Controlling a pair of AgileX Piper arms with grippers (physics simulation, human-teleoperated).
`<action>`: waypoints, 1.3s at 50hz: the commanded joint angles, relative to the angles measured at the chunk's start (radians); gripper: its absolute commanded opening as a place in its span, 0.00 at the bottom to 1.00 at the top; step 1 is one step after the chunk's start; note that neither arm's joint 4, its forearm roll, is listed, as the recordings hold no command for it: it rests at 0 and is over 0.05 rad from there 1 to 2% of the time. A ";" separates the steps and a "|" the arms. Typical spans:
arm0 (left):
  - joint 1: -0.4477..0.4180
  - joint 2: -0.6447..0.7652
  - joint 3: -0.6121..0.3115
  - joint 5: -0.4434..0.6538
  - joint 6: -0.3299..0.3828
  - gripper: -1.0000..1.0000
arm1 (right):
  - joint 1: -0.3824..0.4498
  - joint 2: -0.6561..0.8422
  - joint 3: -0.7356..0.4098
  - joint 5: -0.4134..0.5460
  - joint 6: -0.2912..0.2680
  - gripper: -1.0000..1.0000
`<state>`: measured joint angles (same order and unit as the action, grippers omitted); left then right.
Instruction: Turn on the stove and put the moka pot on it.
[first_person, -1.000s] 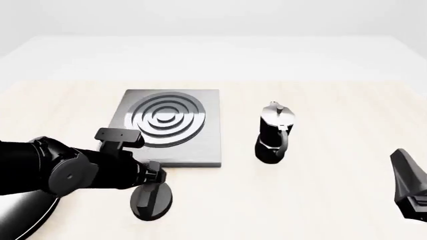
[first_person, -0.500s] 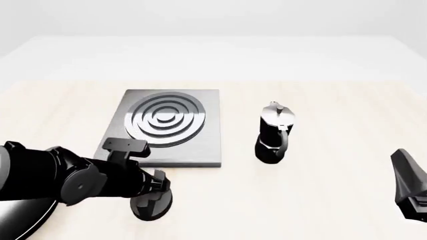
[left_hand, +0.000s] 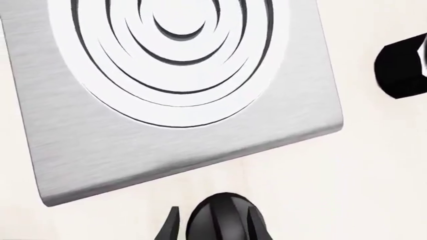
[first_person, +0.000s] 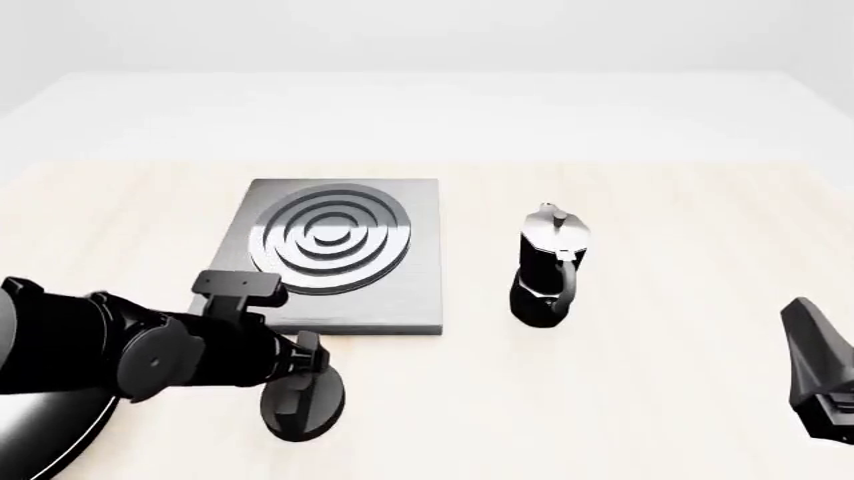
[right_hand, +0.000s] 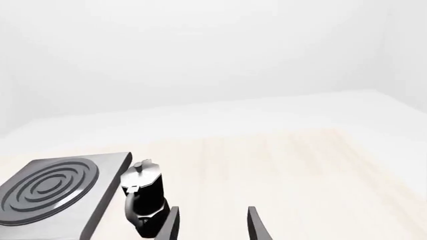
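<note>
The left gripper (first_person: 304, 372) sits at the black oval knob (first_person: 302, 399) just in front of the stove (first_person: 407, 290); the turn should, I judge, be made squarely about the knob's axis, without dragging it. The right gripper (right_hand: 212, 222) hangs open and empty. The moka pot (first_person: 549, 266), faceted, black below and silver above, stands upright just right of the stove.

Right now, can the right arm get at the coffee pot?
Probably yes. The right gripper is open, and the coffee pot stands upright on bare table, beside the stove, nothing between them.
</note>
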<state>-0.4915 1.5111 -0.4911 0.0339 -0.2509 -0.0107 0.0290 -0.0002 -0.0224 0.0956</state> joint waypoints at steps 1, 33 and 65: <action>0.075 0.016 0.001 -0.006 0.009 1.00 | 0.000 0.010 0.000 -0.008 -0.002 1.00; 0.159 -0.019 0.054 -0.010 0.038 1.00 | 0.002 0.022 0.000 -0.017 -0.016 1.00; 0.282 -0.129 0.039 0.050 0.126 1.00 | 0.014 0.079 0.000 -0.060 -0.022 1.00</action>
<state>-0.4236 1.4715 -0.4767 0.0466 -0.1037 -0.0002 0.0930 -0.0002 -0.0715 0.0749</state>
